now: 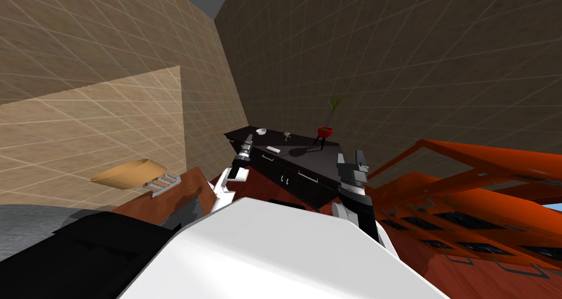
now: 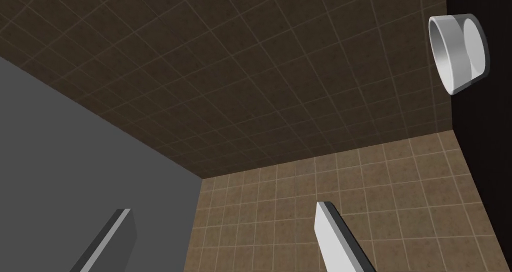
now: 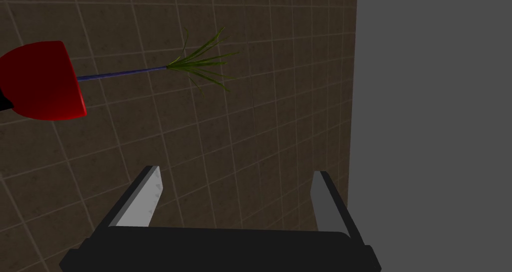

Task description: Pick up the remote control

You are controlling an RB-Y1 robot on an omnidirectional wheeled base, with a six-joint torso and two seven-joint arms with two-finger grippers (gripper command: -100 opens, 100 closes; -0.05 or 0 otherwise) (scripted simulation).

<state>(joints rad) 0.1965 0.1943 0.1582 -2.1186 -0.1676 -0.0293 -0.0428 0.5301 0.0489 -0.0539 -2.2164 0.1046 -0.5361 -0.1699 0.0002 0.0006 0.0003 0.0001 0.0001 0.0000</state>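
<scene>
A small flat white bar, which I take for the remote control (image 1: 273, 148), lies on top of a long dark cabinet (image 1: 307, 164), near its front edge. My left gripper (image 1: 247, 139) is raised just left of it, over the cabinet's end. In the left wrist view this gripper (image 2: 225, 236) is open, with nothing between its fingers, and points at the tiled wall. A white bowl (image 2: 457, 52) sits off to one side of it on the dark top. My right gripper (image 1: 351, 157) is up at the cabinet's right end. It (image 3: 235, 196) is open and empty too.
On the cabinet stand the white bowl (image 1: 262, 130), a small pale item (image 1: 286, 134) and a red pot with a thin green plant (image 1: 325, 131) (image 3: 42, 79). Orange-red furniture (image 1: 466, 202) crowds the right. A tan bowl (image 1: 129, 172) lies on a brown surface at the left.
</scene>
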